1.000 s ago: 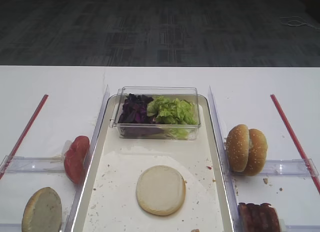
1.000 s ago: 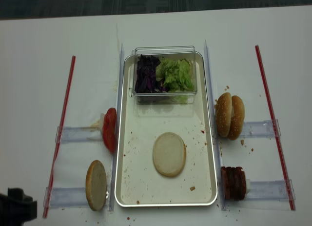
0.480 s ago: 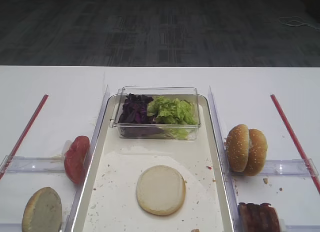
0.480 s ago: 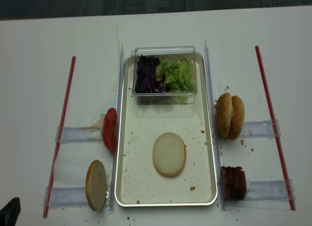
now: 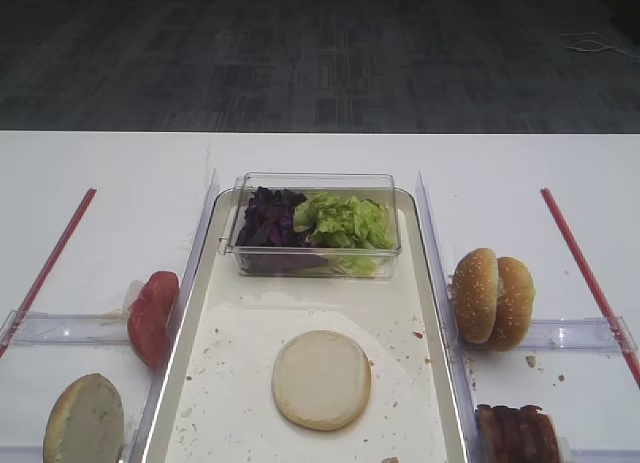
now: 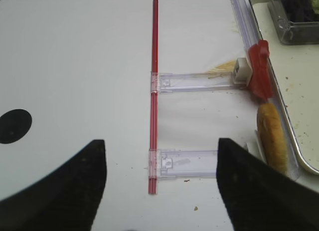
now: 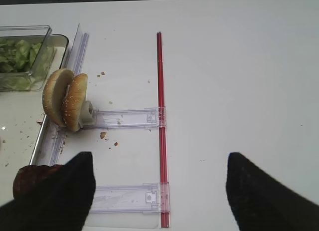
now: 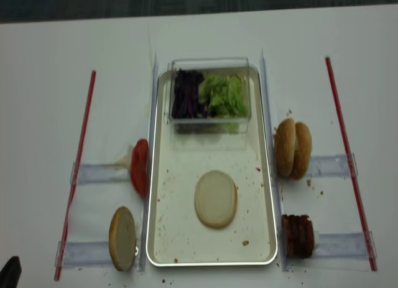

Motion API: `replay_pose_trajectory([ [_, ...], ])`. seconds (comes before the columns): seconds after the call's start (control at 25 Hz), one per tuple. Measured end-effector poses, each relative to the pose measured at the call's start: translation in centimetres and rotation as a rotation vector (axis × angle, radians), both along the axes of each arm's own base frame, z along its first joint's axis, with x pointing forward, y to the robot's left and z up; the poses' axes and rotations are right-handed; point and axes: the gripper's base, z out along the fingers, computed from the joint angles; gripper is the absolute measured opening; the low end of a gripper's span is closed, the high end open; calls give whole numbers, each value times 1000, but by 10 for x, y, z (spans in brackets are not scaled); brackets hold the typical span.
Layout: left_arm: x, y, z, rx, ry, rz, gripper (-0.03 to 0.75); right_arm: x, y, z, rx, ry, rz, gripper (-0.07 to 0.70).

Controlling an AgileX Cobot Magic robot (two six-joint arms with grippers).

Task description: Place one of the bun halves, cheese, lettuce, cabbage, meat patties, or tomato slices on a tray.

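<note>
1. Nearest the robot, both wrist views show their jaws only as two dark blurred prongs at the bottom edge: the left gripper [image 6: 160, 191] has its jaws spread wide over bare desk [image 6: 75, 56] and a red strip [image 6: 154, 91]; the right gripper [image 7: 158, 191] likewise stands spread, holding nothing.
2. The high views barely show the arms; only a dark sliver sits at the lower left corner of the realsense view.
3. On the tray [image 8: 163, 250], a pale bun half [image 8: 216, 198] lies flat on the crumb-speckled floor, near the front and apart from every rim.
4. Left of the tray, a browner bun half [image 8: 123, 237] stands on edge in a clear holder; the left wrist view shows it just beside the tray rim.
5. Beyond it, tomato slices [image 8: 139, 167] stand upright against the left rail.
6. Right of the tray, meat patties [image 8: 299, 236] stand in a row; the right wrist view catches only their edge.
7. Farther on, two sesame buns [image 8: 293, 148] stand on edge.
8. At the tray's far end, a clear box [image 8: 209, 117] holds cabbage [image 8: 185, 95] on the left and lettuce [image 8: 222, 94] on the right.
9. Open tray floor lies around the bun half; bare desk spreads outside both red strips.
</note>
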Motion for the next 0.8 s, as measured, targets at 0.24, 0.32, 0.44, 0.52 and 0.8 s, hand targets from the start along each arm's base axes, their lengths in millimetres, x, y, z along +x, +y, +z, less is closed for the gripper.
replay_pose_trajectory([
  [0.24,0,0,0,0,0,0,470,0,0,0,0,0,0,580],
  [0.32,0,0,0,0,0,0,470,0,0,0,0,0,0,580],
  [0.44,0,0,0,0,0,0,470,0,0,0,0,0,0,580],
  [0.52,0,0,0,0,0,0,470,0,0,0,0,0,0,580],
  [0.8,0,0,0,0,0,0,470,0,0,0,0,0,0,580],
])
